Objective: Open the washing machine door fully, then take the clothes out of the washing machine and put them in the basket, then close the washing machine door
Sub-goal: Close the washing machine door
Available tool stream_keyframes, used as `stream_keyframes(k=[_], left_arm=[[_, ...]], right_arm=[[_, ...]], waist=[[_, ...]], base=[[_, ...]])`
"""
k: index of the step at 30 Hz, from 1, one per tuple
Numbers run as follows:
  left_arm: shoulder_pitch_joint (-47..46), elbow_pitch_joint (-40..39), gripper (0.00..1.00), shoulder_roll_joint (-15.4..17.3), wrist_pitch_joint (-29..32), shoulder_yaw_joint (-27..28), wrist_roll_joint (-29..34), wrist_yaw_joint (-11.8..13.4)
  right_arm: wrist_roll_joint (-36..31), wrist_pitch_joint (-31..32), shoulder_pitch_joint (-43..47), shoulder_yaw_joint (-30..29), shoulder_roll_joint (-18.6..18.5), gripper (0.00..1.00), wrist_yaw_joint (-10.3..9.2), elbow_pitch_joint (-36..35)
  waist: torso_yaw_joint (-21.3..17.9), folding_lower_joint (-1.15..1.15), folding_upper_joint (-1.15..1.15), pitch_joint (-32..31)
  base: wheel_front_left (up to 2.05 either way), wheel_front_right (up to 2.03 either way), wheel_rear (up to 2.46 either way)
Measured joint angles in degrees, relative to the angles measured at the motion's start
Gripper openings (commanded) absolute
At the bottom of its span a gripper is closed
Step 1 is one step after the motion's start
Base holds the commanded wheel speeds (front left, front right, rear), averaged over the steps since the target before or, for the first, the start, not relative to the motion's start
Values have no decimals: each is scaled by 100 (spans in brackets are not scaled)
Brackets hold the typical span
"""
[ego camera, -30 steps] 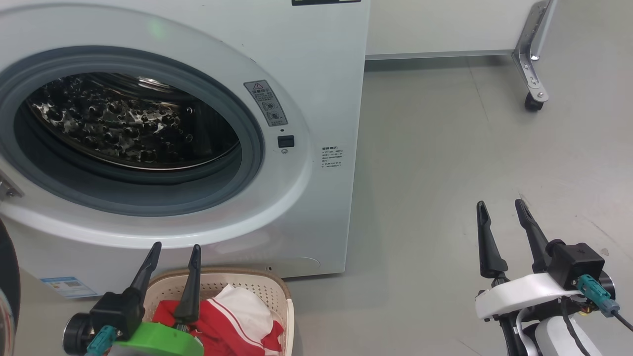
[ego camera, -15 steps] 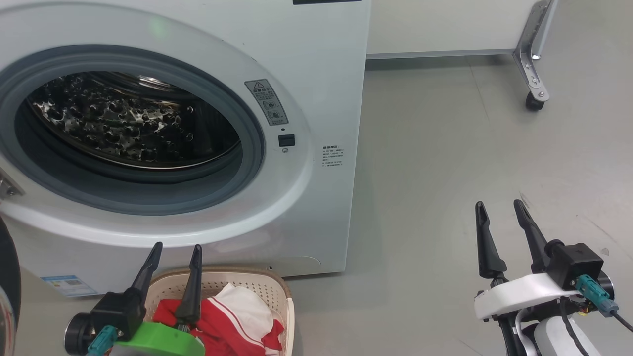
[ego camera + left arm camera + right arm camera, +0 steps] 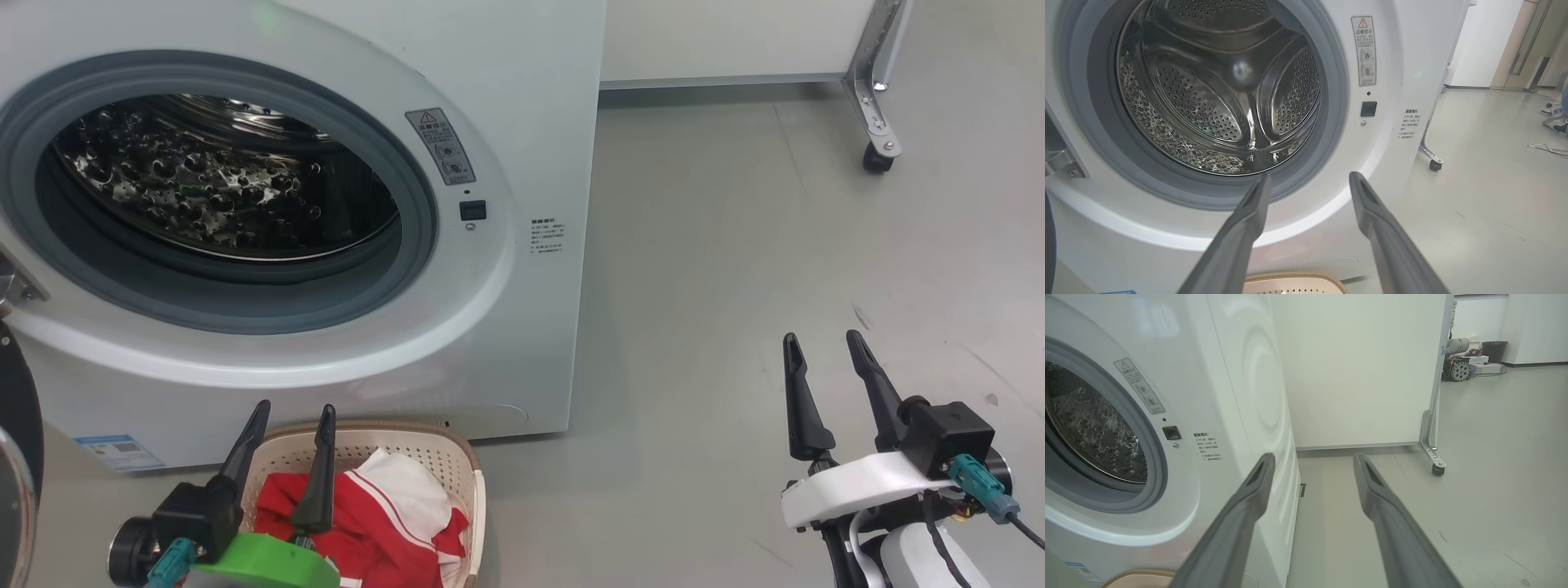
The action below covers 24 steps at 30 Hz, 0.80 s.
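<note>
The white washing machine (image 3: 506, 90) stands with its round opening uncovered, and the steel drum (image 3: 1216, 90) inside holds no fabric. A sliver of the black-rimmed washing machine door (image 3: 16, 457) shows swung out at the far left edge. Below the opening sits the cream basket (image 3: 465, 465) with the red and white clothes (image 3: 384, 514) in it. My left gripper (image 3: 294, 412) hovers open over the basket, fingers aimed at the machine's front and holding nothing. My right gripper (image 3: 824, 343) is open and empty over the floor, right of the machine.
Grey floor (image 3: 735, 286) stretches to the right of the machine. A white partition on a metal leg with a caster wheel (image 3: 878, 159) stands at the back right. Equipment and a dark bin (image 3: 1494, 351) sit far behind it.
The head view has shifted, so the machine sits higher and the basket shows more. Both grippers stay open and keep their places.
</note>
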Motion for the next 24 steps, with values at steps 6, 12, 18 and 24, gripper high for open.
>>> stream_keyframes(k=[6,12,18,24], left_arm=[[0,-2,100,0,0,-27,0,19],[0,-2,100,0,0,-34,0,25],[-6,-213,100,-2,-1,-51,156,25],[1,-191,100,-1,-1,-44,188,69]], right_arm=[[0,0,0,1,1,100,0,3],[0,-1,0,3,2,100,0,3],[0,-1,0,5,3,100,0,8],[0,-1,0,21,4,100,1,12]], waist=[[2,0,0,-6],[5,0,0,-19],[7,0,0,-34],[4,0,0,-49]], base=[[-114,114,0],[-139,139,0],[-142,142,0],[-117,117,0]])
